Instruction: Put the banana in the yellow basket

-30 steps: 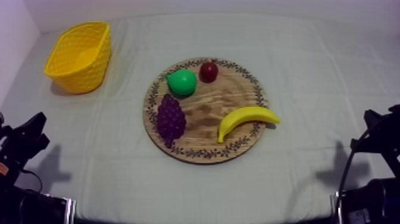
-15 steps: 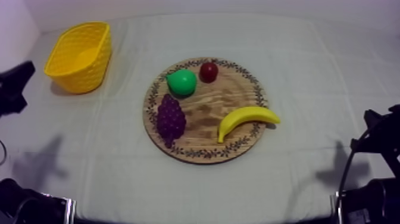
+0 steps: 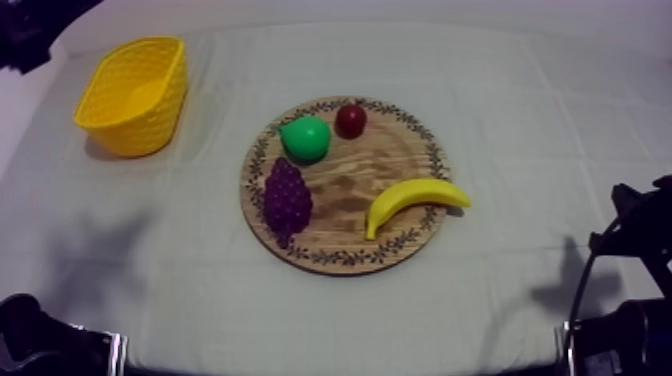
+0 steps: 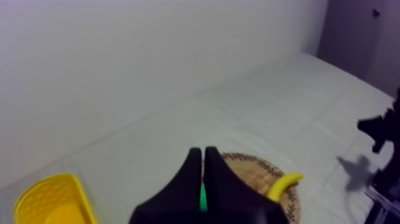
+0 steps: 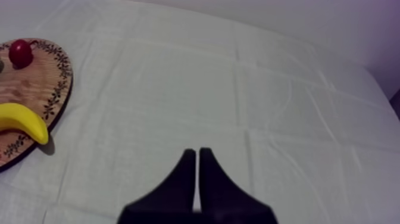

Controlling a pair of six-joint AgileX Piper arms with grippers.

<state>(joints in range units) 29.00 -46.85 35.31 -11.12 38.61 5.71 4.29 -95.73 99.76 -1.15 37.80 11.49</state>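
The yellow banana [image 3: 410, 203] lies on the right part of the round wooden board [image 3: 350, 190], its tip over the rim. The yellow basket [image 3: 135, 95] stands at the far left with nothing in it. My left arm [image 3: 30, 30] is high over the table's far left corner. In its wrist view my left gripper [image 4: 203, 152] is shut on nothing, well above the basket [image 4: 50, 199] and the banana [image 4: 284, 183]. My right gripper [image 5: 197, 154] is shut on nothing too, low over the cloth to the right of the banana [image 5: 21, 119].
On the board with the banana are a green pear [image 3: 305, 138], a small red fruit [image 3: 350, 120] and purple grapes [image 3: 286, 198]. My right arm [image 3: 630, 230] rests at the table's right edge. Bare cloth lies between the board and the basket.
My left arm has risen from the lower left edge to the far upper left, beyond the basket. The right arm and the fruit have not moved.
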